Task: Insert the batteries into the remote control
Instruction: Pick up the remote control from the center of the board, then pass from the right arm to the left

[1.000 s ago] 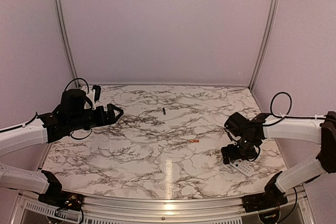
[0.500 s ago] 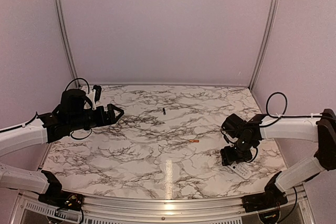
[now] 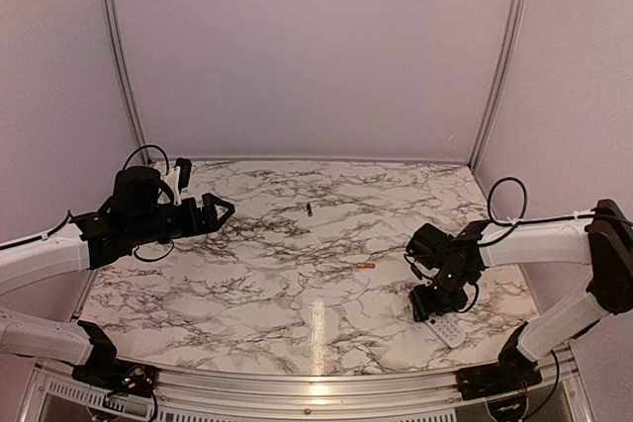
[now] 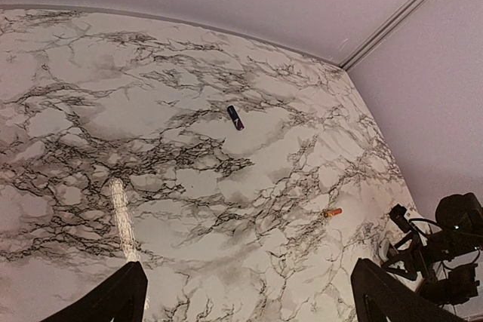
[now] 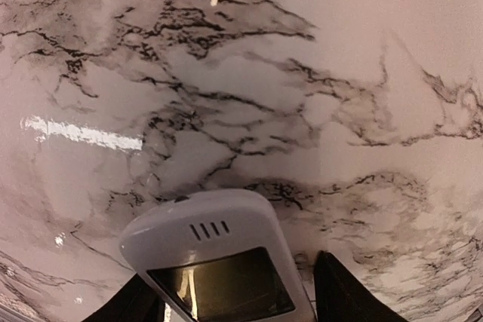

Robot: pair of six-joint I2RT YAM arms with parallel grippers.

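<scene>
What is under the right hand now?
The remote control lies screen up on the table, between the fingers of the right hand. From above, the hand hides its screen end. Whether anything lies beneath the remote cannot be seen.

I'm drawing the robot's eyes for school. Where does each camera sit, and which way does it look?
Top external: high behind the arms, looking down at the marble table; both arms, the left tool and the right tool show.
Left wrist: on the left arm, facing across the table toward the right arm; its fingertips show at the bottom.
Right wrist: on the right arm, looking down at the remote control; its fingers flank it.
Shared: top external and left wrist both see the black battery and orange battery.
</scene>
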